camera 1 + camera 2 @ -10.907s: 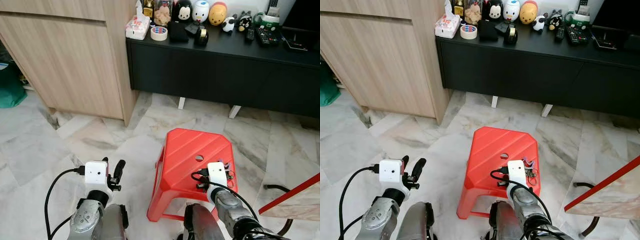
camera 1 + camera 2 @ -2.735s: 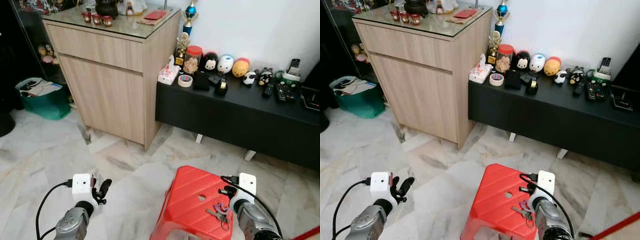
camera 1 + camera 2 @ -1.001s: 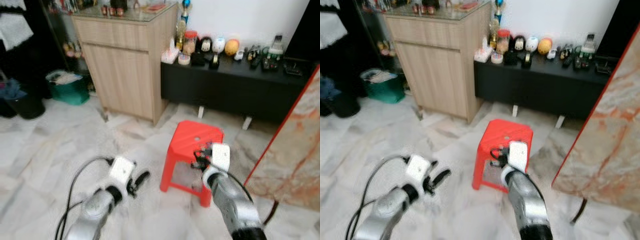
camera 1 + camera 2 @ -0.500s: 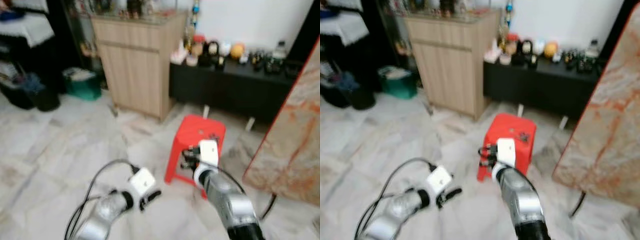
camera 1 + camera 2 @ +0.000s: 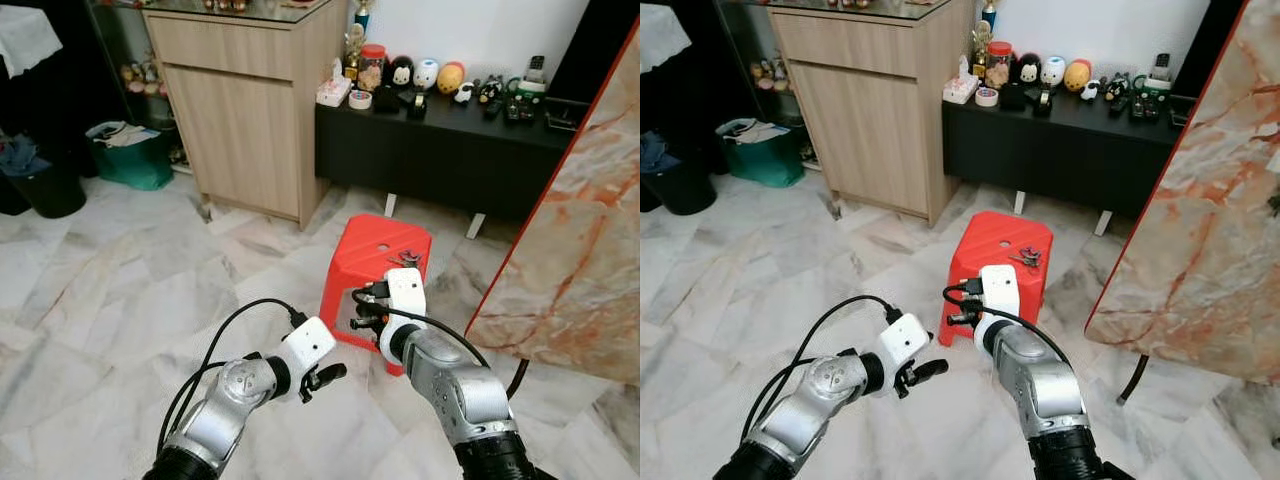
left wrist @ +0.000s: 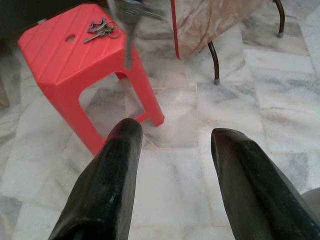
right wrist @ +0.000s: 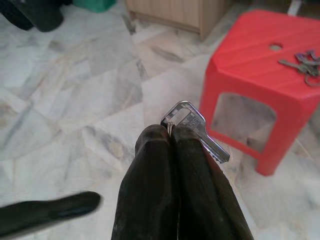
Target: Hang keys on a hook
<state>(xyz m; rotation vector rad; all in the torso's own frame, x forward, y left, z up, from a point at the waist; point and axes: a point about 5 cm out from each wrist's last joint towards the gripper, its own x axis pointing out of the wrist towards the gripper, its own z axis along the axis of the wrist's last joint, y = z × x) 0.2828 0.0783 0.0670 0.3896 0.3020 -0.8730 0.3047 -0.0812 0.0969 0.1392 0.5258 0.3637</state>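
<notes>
**Status: 1 key clamped in right gripper; key bunch on stool**

The right gripper has its 2 black fingers pressed fully together on 1 flat silver key. The key's squared head and notched blade project past the fingertips. In the head views this gripper is held above the marble floor, just in front of the red stool.

The left gripper has its 2 rounded, glossy black fingers well apart, with nothing between them. It hangs high over the floor, near the stool's front.

The stool is moulded red plastic with a ribbed top, splayed legs and 1 round hole in the seat. A bunch of metal keys on a ring lies at the seat's right edge, beside the hole, apart from both grippers.

The floor is polished grey-veined white marble. A light wood-grain cabinet stands beside a low matt black console carrying small figurines and remote controls. A red-edged marble table stands at the right.
</notes>
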